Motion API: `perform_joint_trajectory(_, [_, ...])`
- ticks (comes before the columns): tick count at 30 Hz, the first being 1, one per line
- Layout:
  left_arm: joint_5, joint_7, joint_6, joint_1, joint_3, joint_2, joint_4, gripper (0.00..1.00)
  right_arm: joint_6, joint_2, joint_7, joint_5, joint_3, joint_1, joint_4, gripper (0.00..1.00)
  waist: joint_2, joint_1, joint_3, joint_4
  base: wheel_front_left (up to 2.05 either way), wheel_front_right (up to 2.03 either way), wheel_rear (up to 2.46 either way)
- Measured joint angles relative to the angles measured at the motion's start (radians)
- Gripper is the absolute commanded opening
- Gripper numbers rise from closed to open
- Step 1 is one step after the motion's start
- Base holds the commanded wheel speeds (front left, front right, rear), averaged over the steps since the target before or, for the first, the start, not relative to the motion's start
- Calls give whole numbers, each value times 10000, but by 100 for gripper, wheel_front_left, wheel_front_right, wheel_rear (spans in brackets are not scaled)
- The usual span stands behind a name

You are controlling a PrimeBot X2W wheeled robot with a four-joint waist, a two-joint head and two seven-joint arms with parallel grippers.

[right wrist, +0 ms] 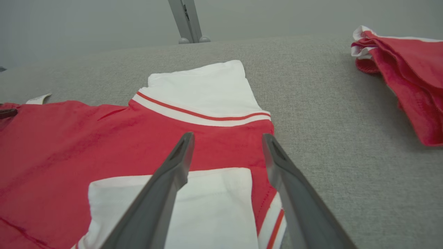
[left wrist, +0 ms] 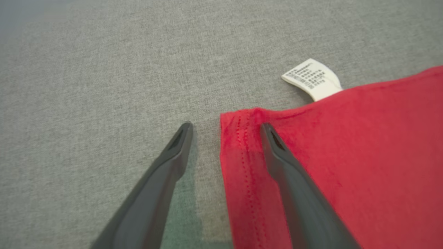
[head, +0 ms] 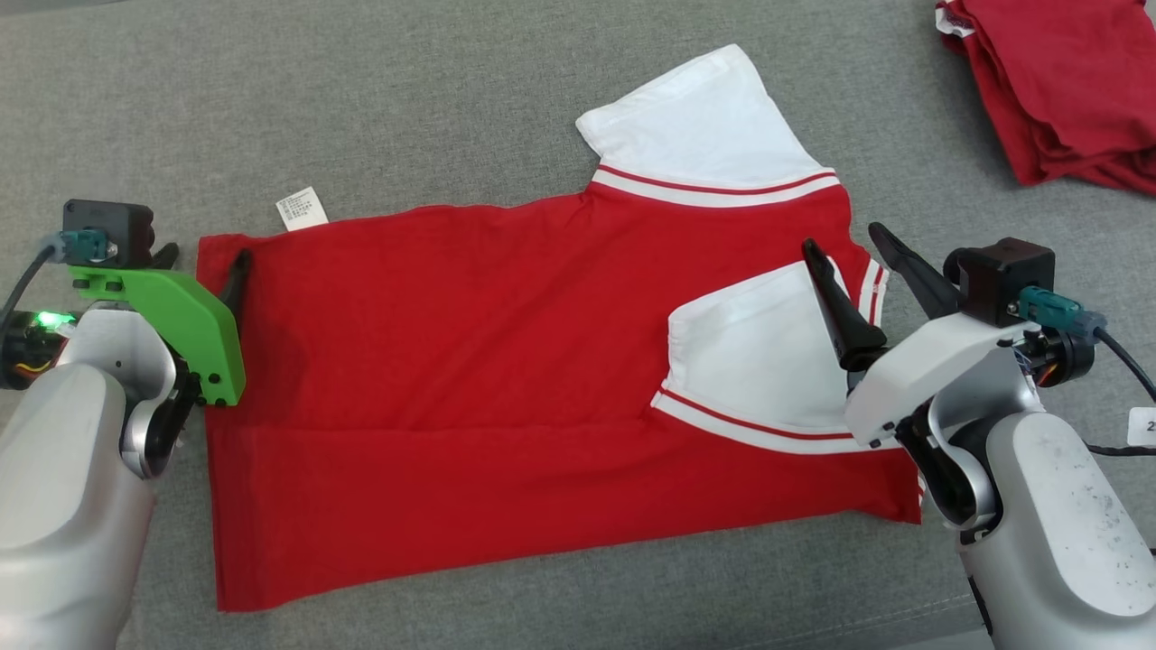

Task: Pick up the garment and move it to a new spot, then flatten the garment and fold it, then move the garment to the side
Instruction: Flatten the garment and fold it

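Head view: shirt [head: 470, 361] flat across mid-frame, one sleeve [head: 759, 352] folded in at right, the other out at top. Left gripper [left wrist: 226, 126] straddles the hem corner at frame left, right gripper [head: 842, 236] hovers over the folded sleeve, both wide open, empty. You're mid-fold, likely; next, pinch the upper edge

Garment [head: 506, 388] flat on the counter [head: 361, 108], left gripper [head: 206, 255] at its left edge, right gripper [head: 840, 236] over its right end, clothes heap [head: 1066, 81] behind right.
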Motion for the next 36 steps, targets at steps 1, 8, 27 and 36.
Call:
perform_joint_trajectory(1, [0, 61, -29, -68, -61, 6, 98, 100, 0, -17, -2, 12, 23, -21, 21, 100, 0, 0, 5, -5, 0, 0, 0])
perform_joint_trajectory(8, [-201, 270, -123, -489, -391, 17, 539, 100, 0, -178, 69, 92, 222, -290, 105, 100, 0, 0, 76, -37, 0, 0, 0])
perform_joint_trajectory(27, [-1039, -1229, -186, -957, -1348, -261, 288, 0, 0, -1174, 1152, -13, 631, -4056, 2502, 100, 0, 0, 361, 716, 0, 0, 0])
perform_joint_trajectory(36, [-1114, -2226, -186, -1046, -1624, -725, -587, 0, 0, -1429, 1952, -401, 537, -6403, 5494, 100, 0, 0, 804, 1502, 0, 0, 0])
